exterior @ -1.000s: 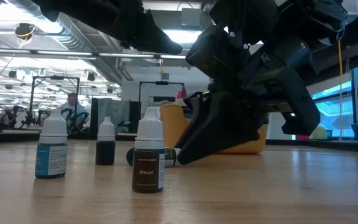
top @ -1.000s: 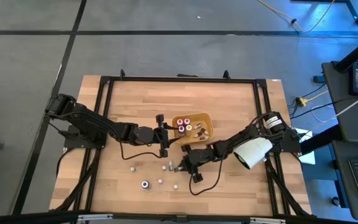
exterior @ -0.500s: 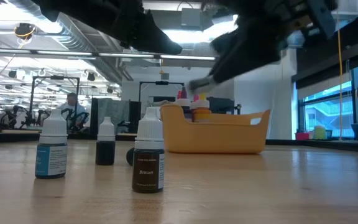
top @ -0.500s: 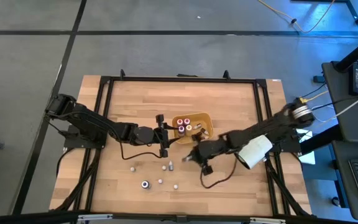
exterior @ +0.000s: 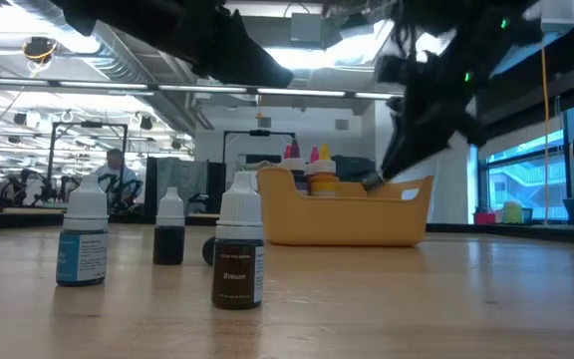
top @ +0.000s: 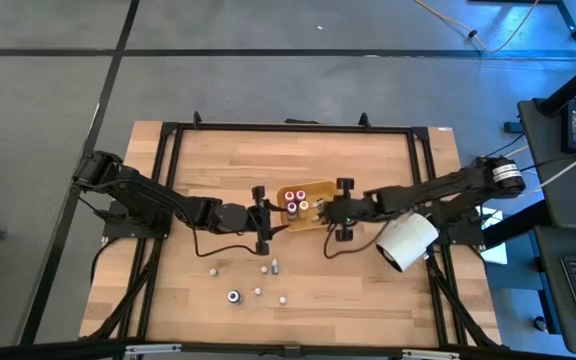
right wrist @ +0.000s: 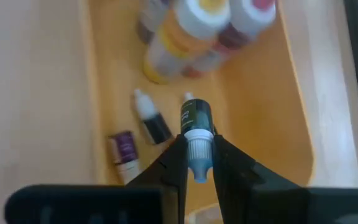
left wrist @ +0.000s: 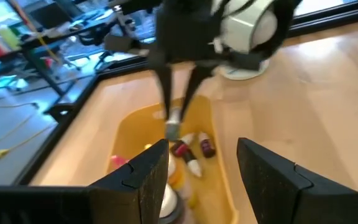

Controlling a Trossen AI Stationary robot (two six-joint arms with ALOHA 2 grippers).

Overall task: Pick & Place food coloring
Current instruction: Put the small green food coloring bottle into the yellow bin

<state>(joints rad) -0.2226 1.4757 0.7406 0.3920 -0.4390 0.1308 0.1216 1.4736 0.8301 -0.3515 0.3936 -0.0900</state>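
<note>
An orange tray (top: 326, 190) sits mid-table with several food coloring bottles (right wrist: 185, 37) standing or lying in it. More small bottles (top: 258, 292) stand on the wood near the front edge, and in the low view (exterior: 238, 254) they are close by. My right gripper (top: 326, 208) hangs over the tray's right part, shut on a dark bottle with a white cap (right wrist: 195, 127). My left gripper (left wrist: 202, 168) hovers open above the tray's left end with nothing between its fingers. My right gripper pinches the bottle's white cap end (right wrist: 197, 148) between its two fingers. The fingers slant down from the table's right. The dark body sticks out past the fingertips toward the tray floor. The bottle (exterior: 371, 182) hangs clear above the tray's inside.
A big white cylinder (top: 406, 240) lies beside the right arm near the table's right side. A black frame (top: 288, 127) runs round the tabletop. One bottle (exterior: 210, 249) lies on its side among the standing ones at the front.
My right gripper, staying shut, has risen from the table by the front bottles and swung toward the far edge to above the tray, tipping less steeply. The bottle it holds has been lifted clear of the wood and carried along.
</note>
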